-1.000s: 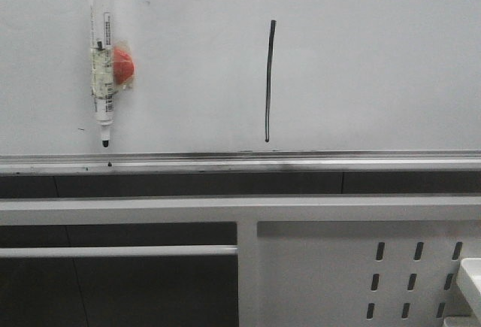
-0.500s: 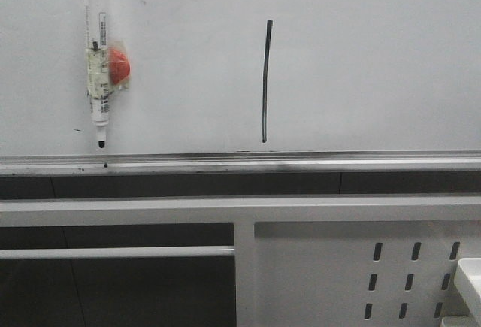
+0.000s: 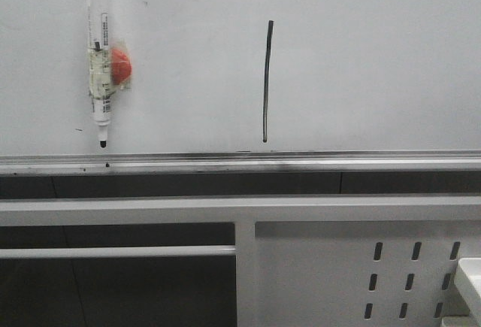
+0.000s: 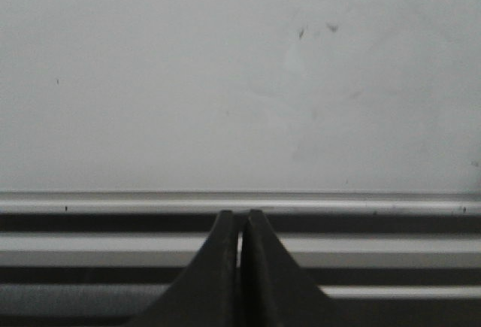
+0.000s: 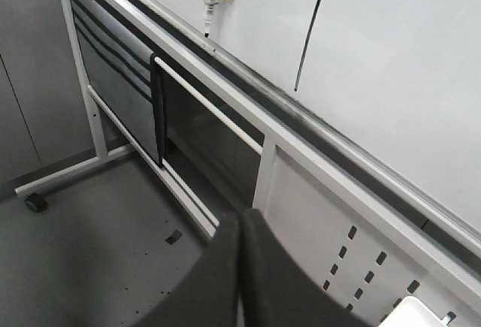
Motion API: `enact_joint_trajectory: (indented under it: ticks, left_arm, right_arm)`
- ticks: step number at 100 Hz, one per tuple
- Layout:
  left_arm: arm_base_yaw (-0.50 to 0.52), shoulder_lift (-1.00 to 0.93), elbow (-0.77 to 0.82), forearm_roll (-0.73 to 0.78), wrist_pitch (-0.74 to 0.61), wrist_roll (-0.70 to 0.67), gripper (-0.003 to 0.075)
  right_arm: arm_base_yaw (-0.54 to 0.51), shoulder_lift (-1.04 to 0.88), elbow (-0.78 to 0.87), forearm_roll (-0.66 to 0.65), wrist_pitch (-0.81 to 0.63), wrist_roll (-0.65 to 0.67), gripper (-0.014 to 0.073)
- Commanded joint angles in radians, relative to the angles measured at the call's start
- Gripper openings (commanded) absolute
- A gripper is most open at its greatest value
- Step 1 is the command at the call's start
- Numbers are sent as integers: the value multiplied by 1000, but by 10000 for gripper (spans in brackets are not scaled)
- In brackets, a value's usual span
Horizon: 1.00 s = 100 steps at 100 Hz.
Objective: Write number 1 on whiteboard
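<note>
Across the upper front view: the whiteboard (image 3: 361,64), large, pale and glossy, upright, with a silver rail (image 3: 240,163) along its lower edge; below it, a white metal frame (image 3: 316,267) with slotted holes in its right panel. On the board, near its middle: the number 1 (image 3: 267,80), a thin black, nearly vertical, slightly curved stroke ending just above the rail; well to its left, a clear-bodied marker (image 3: 98,56), tip down, black cap up, red ball (image 3: 120,66) taped to its side. Left gripper (image 4: 240,225) facing the board's lower edge, fingers together and empty; right gripper (image 5: 239,225) well back from the frame, fingers likewise pressed together, holding nothing.
</note>
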Motion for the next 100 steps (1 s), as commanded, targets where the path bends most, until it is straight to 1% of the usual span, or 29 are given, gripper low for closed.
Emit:
enact_joint_trajectory:
  ticks: [1, 4, 89, 95, 100]
  left_arm:
    - [0, -23, 35, 25, 26, -9, -20]
    - [0, -23, 35, 34, 55, -9, -20]
    - [0, -23, 35, 37, 54, -9, -20]
    - [0, -23, 35, 37, 54, -9, -20]
    - [0, -23, 35, 37, 54, -9, -20]
  right_arm:
    - [-5, -10, -22, -5, -75, -1, -50]
    - [-5, -10, -22, -5, -75, -1, -50]
    - [-5, -10, -22, -5, -77, -1, -50]
    - [-5, -10, -25, -18, -107, -1, -50]
    - [-5, -10, -23, 33, -129, -1, -50]
